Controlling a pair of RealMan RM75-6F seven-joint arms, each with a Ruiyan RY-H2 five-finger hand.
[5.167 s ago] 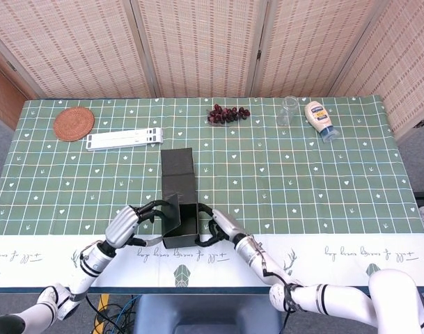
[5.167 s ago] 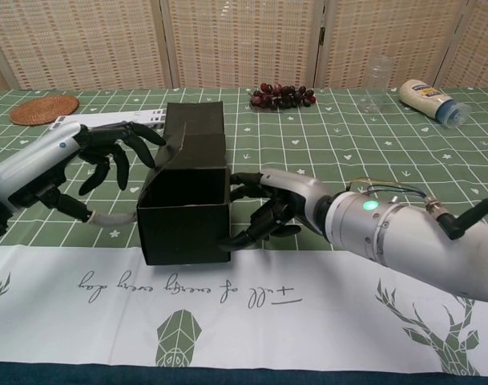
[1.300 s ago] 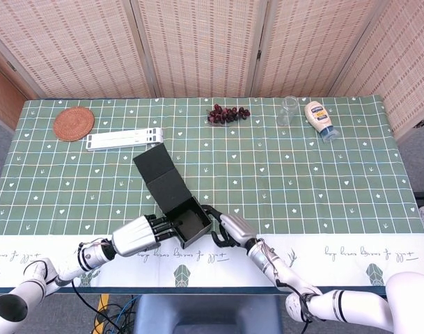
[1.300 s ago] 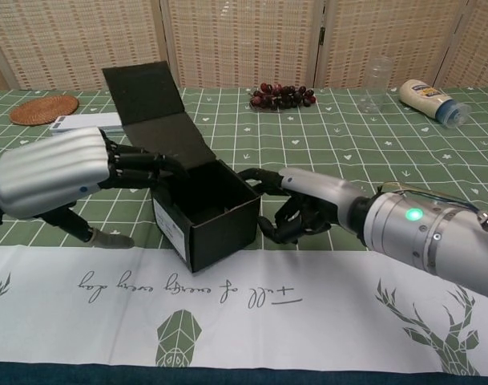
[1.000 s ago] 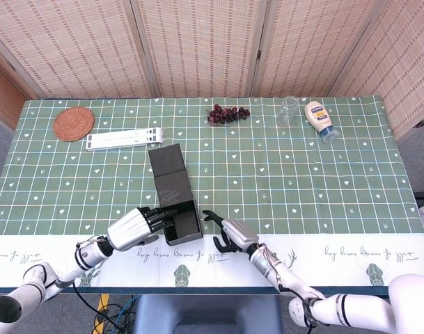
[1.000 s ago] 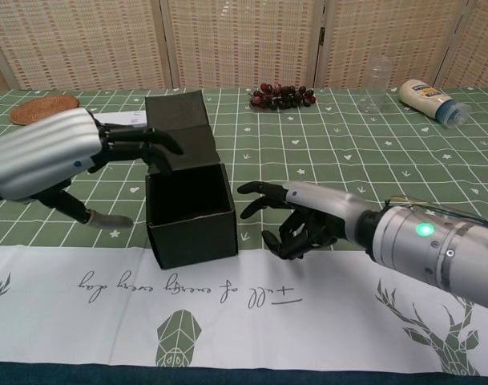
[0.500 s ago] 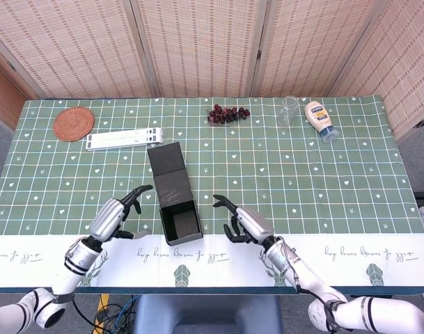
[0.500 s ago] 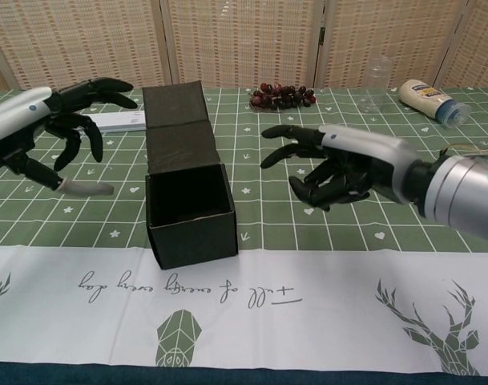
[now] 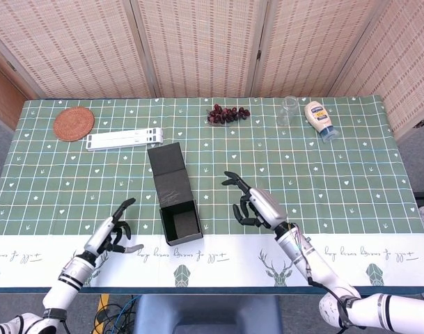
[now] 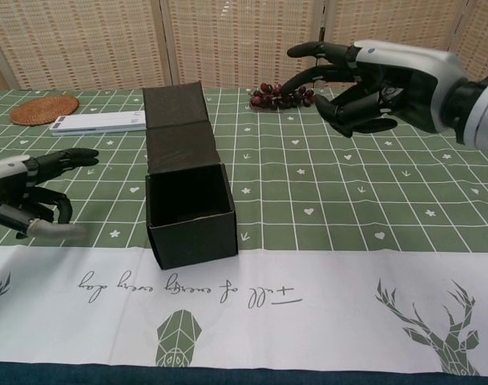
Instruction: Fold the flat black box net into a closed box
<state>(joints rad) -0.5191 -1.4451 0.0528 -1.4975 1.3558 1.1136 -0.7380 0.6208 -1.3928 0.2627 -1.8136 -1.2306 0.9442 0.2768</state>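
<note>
box body formed, lid flap not yet closed

the black cardboard box [image 9: 179,221] is seen standing upright on the green checked tablecloth [image 9: 337,174], its four walls raised and its mouth open to the ceiling. its long black lid flap [image 9: 168,171] is laid back flat from the far wall of the box, stretching away toward the white folded stand [image 9: 124,139]. the box sits just beyond the white printed border of the cloth.

nothing is held by either hand. the left hand [image 9: 112,232] is released, fingers spread, low over the cloth to the left of the box and apart from it. the right hand [image 9: 256,204] is likewise empty, fingers loosely parted and curved, raised to the right of the box and clear of it; in the chest view it [image 10: 370,74] is seen well above the table.

the step in hand is judged to be the closing of the lid. it would be done best if the box body were steadied by one hand against a side wall, without the wall being pressed inward, while the flap is lifted from its far end by the other and swung over the mouth along its crease. the end panel of the flap should be bent down and guided inside the near wall. a light cardboard body is likely to slide or skew if pushed from one side only.
</note>
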